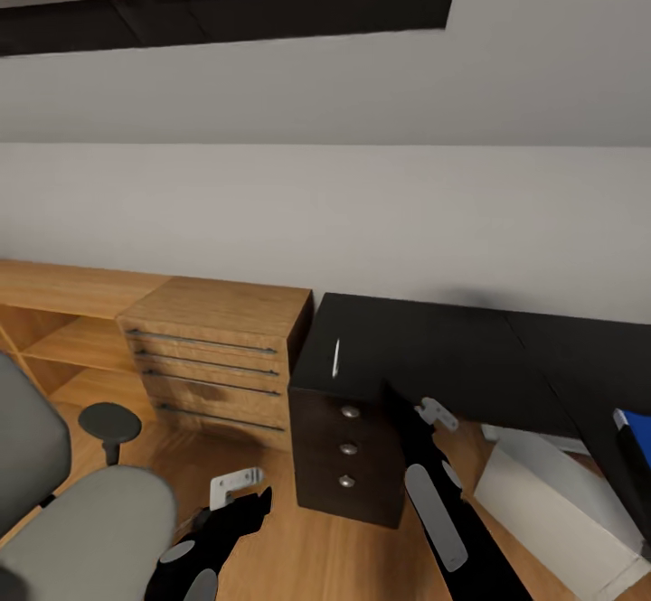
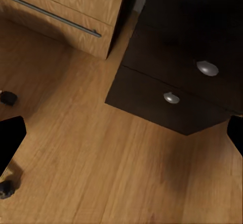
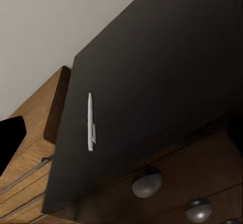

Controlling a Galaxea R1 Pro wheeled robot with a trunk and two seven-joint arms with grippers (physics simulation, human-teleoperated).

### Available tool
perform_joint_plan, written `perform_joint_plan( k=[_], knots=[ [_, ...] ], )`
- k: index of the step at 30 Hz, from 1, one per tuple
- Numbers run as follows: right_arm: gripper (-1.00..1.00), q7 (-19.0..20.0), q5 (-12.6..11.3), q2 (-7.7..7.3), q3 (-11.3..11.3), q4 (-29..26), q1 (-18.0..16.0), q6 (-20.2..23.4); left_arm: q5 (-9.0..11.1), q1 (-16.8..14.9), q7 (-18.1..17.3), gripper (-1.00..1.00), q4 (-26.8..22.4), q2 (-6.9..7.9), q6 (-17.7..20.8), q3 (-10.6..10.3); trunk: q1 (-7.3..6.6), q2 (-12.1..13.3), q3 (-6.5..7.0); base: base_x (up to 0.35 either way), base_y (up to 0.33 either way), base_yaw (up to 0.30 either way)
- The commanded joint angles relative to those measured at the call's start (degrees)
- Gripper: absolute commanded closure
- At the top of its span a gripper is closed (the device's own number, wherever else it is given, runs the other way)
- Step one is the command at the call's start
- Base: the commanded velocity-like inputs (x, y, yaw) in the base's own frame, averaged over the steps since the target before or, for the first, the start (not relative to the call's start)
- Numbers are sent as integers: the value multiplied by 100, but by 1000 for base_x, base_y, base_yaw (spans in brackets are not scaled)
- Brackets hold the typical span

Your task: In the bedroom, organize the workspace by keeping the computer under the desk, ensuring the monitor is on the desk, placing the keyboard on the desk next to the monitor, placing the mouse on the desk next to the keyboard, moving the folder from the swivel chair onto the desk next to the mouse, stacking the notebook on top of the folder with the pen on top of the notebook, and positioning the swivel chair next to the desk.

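Note:
The pen (image 1: 335,357) is a thin whitish stick lying on the left end of the black desk (image 1: 452,348); in the right wrist view the pen (image 3: 90,122) lies near the desk top's edge (image 3: 167,77). My right gripper (image 1: 437,413) hovers open in front of the desk, short of the pen. My left gripper (image 1: 237,485) hangs open low over the floor, its dark fingers (image 2: 11,140) spread wide with nothing between them. At the lower left is the grey swivel chair (image 1: 81,515). The blue folder (image 1: 635,431) shows at the right edge. The pale grey computer (image 1: 551,493) sits beneath the desk.
A dark drawer pedestal (image 1: 348,447) with round knobs (image 2: 207,68) stands under the desk's left end. A light wooden drawer unit (image 1: 217,352) and open shelves (image 1: 72,330) stand to its left against the wall. Chair casters (image 2: 7,97) rest on the wooden floor (image 2: 116,173).

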Motion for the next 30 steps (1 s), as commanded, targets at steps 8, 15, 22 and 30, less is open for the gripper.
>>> perform_joint_plan(
  k=[8, 15, 22, 30],
  knots=[
    [-100, -23, -51, -13, 6, -9, -3, -41, 54, -6, 59, -100, -6, -1, 7, -25, 3, -3, 9, 321, -25, 247],
    [-100, -15, -50, -35, 1, -20, -3, -36, 63, -7, 59, -100, -6, 3, 11, -26, 3, -3, 9, 323, -79, 45],
    [-100, 13, -50, -50, 1, -21, -3, -32, 58, -6, 59, -100, -6, 7, 5, -26, 3, -3, 9, 323, -83, 1],
    [-100, -14, 472, -62, 4, -16, -3, -24, 50, -8, 54, -100, -6, 22, 12, -1, 3, -3, 9, 253, -43, 0]
  ],
)
